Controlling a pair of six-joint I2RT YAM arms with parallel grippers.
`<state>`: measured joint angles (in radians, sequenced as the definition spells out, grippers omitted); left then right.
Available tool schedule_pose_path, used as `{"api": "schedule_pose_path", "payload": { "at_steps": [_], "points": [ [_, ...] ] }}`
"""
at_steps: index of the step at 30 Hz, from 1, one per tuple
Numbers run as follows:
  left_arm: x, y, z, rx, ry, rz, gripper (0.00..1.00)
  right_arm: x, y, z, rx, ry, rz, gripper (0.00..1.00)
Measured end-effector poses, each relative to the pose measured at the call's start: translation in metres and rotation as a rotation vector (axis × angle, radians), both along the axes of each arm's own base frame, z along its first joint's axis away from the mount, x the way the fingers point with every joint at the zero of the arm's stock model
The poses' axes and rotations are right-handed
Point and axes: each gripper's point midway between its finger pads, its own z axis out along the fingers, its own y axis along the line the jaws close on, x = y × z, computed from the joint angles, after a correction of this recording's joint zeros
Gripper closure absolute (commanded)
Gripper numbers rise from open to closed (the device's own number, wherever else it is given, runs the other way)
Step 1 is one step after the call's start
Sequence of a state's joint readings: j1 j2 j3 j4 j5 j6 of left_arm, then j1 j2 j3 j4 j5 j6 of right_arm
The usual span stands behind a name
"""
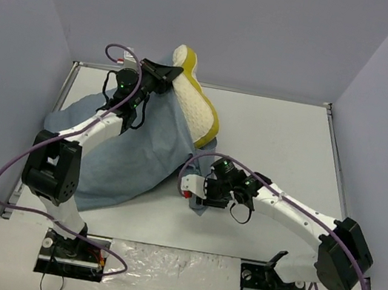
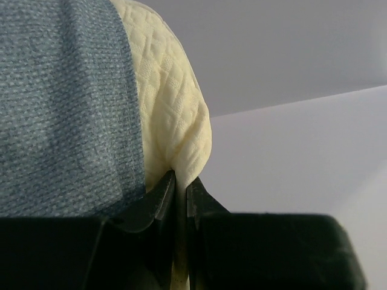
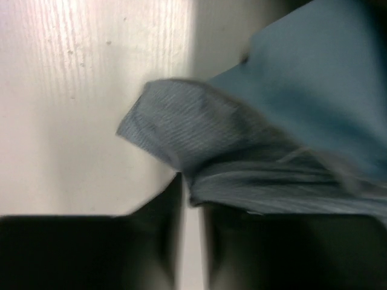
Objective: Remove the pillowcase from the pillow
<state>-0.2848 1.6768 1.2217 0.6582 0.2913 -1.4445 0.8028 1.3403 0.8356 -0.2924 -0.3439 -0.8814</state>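
- The pillow (image 1: 195, 104) is cream-white and quilted with a mustard-yellow edge. It stands tilted on edge at the far side of the counter (image 1: 277, 144), with its top end bare.
- The pillowcase (image 1: 128, 156) shows its plain blue-grey face. It covers the pillow's left side and spreads loosely across the counter's left half, with one corner reaching near the middle.
- The left arm (image 1: 100, 125) stretches away from its base and is raised to the pillow's top end.
- The right arm (image 1: 294, 215) lies low and reaches leftward to the cloth's near corner.
- The left fingers (image 2: 158, 202) are nearly together and pinch the pillow's rim, just beside the pillowcase hem.
- The right fingers (image 3: 157, 211) stand a narrow gap apart. The blurred cloth edge lies at their tips, and I cannot tell whether it is gripped.
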Motion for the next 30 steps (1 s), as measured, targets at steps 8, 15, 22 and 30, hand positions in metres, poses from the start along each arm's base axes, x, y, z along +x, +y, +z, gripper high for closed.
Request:
{"api": "schedule_pose_path", "payload": {
  "at_steps": [8,15,22,30],
  "points": [
    [-0.003,0.001,0.004,-0.013,-0.034,-0.057,0.98,0.009,-0.016,0.097,0.161,-0.082,-0.081,0.09],
    [-0.011,-0.021,-0.029,-0.009,-0.051,-0.14,0.98,0.08,-0.045,0.277,0.612,-0.23,-0.422,0.0],
    [-0.027,-0.071,-0.075,0.011,0.019,-0.245,0.98,0.134,-0.003,0.207,0.696,0.266,-0.733,0.0],
    [-0.043,-0.092,-0.069,0.01,-0.014,-0.31,0.98,0.152,0.013,0.152,0.657,0.505,-0.887,0.0]
  ]
}}
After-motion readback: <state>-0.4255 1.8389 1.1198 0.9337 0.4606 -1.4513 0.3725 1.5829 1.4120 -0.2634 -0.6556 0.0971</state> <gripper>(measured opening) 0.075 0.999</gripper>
